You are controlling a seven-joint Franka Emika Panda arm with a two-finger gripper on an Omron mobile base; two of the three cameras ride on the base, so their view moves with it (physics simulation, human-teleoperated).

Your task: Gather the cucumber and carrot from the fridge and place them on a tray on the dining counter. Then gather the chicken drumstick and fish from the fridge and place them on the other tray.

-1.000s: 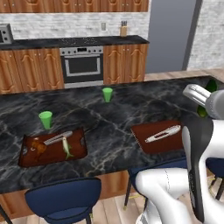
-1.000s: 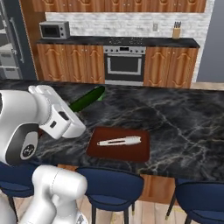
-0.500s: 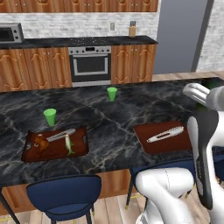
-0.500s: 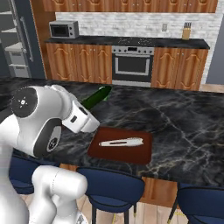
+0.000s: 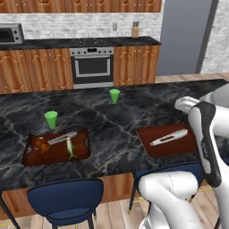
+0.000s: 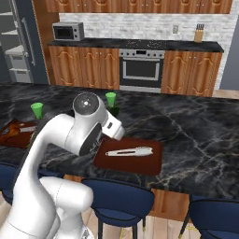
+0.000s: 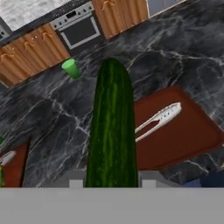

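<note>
On dark marble dining counter point(image 5: 112, 129), two brown trays point(image 5: 167, 139), wooden cabinets behind point(image 5: 134, 65)

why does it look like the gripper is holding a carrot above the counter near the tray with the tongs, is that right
Not quite: it is a cucumber, long and dark green, not a carrot. The hand view shows it clamped in the gripper, held above the counter near the tray with the tongs.
</note>
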